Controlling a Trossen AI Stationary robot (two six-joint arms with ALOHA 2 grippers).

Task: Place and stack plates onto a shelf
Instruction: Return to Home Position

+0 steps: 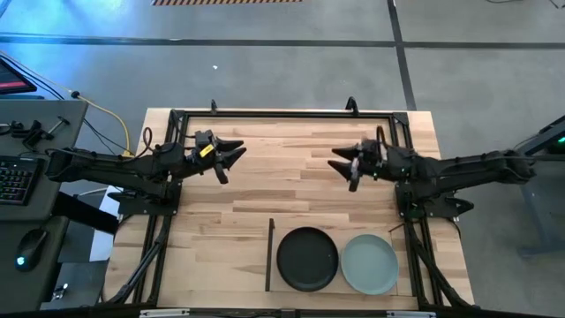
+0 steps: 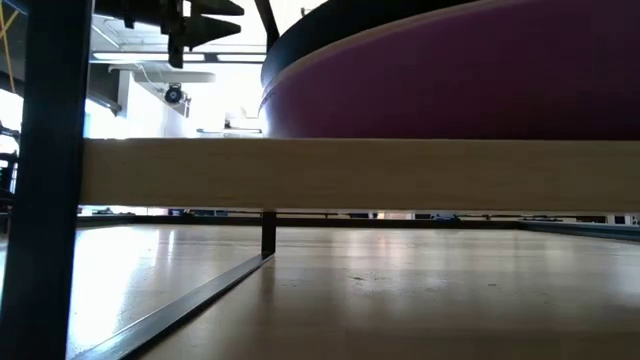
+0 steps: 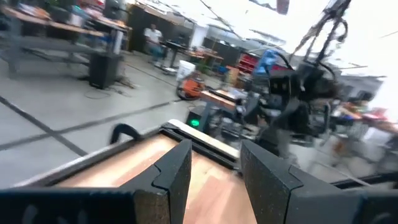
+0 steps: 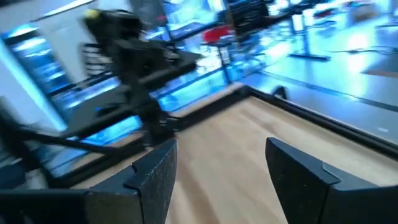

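Observation:
In the high view the shelf (image 1: 339, 227) lies at the table's near right, with its dark edge strip (image 1: 269, 256) on its left side. On it sit the black plate (image 1: 307, 258) and, to its right, the pale blue-green plate (image 1: 369, 263). The low view shows the purple plate (image 2: 470, 80) resting flat on the shelf's front edge (image 2: 360, 175), with a dark rim above it. The pink plate is hidden. My left gripper (image 1: 234, 162) (image 3: 214, 152) and my right gripper (image 1: 341, 168) (image 4: 221, 149) hover open over the table's far half, facing each other and far from the plates.
A black frame rail (image 1: 282, 113) runs along the table's far edge and down both sides. The bare butcher-block top (image 1: 282, 190) lies between the grippers and the shelf. A keyboard and mouse sit on a desk (image 1: 22, 177) beyond the table's left edge.

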